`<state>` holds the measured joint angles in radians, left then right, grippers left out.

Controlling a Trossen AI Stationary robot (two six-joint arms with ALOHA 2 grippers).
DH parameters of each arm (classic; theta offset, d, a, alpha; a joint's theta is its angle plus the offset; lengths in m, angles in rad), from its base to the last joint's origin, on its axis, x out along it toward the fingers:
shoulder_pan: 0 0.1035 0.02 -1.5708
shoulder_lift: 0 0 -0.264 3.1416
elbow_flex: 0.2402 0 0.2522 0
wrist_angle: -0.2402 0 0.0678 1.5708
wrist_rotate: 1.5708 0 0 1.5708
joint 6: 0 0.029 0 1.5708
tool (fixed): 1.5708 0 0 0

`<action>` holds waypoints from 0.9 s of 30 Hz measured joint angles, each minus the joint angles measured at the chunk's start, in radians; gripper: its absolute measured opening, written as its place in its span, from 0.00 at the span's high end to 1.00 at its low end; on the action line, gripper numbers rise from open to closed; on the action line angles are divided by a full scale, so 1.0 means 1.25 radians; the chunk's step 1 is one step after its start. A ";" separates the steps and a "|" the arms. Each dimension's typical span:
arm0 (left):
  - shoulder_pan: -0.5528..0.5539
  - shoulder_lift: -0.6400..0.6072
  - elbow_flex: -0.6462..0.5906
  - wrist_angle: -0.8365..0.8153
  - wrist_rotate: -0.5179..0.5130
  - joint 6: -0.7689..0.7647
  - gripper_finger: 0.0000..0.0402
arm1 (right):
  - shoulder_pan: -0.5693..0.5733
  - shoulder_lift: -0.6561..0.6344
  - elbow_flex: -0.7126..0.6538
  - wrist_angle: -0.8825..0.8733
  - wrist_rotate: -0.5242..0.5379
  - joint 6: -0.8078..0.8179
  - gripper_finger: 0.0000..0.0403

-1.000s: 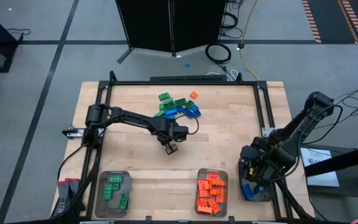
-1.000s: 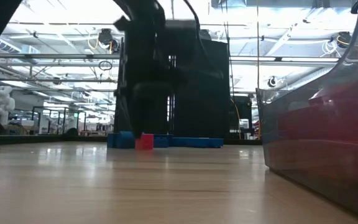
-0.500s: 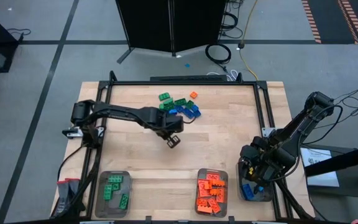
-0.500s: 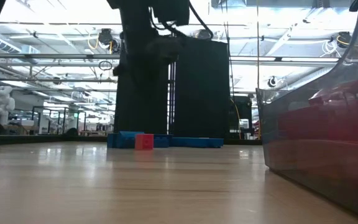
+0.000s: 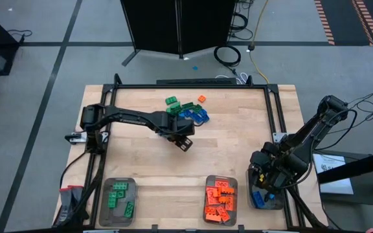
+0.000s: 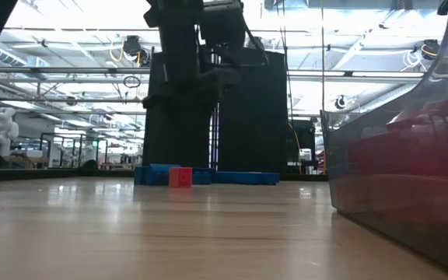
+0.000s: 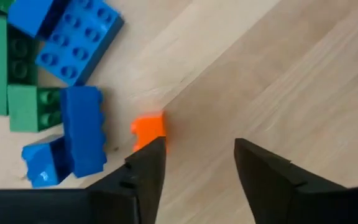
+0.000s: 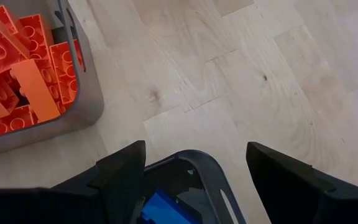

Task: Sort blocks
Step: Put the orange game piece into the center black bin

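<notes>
The left gripper (image 5: 186,144) hovered with fingers parted and empty beside the loose blocks (image 5: 188,110) at the table's far middle, while the right gripper (image 5: 261,183) waited, fingers spread wide, over the near-right tray (image 5: 278,205).

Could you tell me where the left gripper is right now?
In the high view, the left gripper hovers mid-table, just beside the loose block pile, fingers apart over a small orange block.

2 dark arms (image 5: 131,118) — black cables.
</notes>
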<state>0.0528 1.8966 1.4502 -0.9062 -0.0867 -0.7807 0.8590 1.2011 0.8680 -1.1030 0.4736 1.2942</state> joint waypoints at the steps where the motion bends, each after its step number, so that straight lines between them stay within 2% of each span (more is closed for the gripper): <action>1: 0.000 0.001 -0.001 -0.009 0.000 0.000 0.49 | 0.000 0.000 0.000 0.000 0.000 0.000 0.32; 6: 0.003 0.013 -0.001 -0.033 -0.010 -0.001 0.45 | 0.000 0.000 0.000 0.000 0.000 -0.003 0.32; 20: 0.006 0.136 -0.001 -0.021 -0.047 -0.027 0.45 | 0.000 0.000 0.000 -0.001 0.001 -0.003 0.32; 23: 0.008 0.141 0.000 -0.014 -0.052 -0.027 0.51 | 0.000 0.000 0.000 -0.002 0.002 -0.003 0.32; 27: 0.008 0.142 0.000 -0.008 -0.076 -0.022 0.71 | 0.000 0.000 0.000 -0.004 0.006 -0.006 0.32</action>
<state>0.0625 2.0744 1.4506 -0.9159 -0.1817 -0.8081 0.8590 1.2007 0.8680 -1.1084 0.4806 1.2861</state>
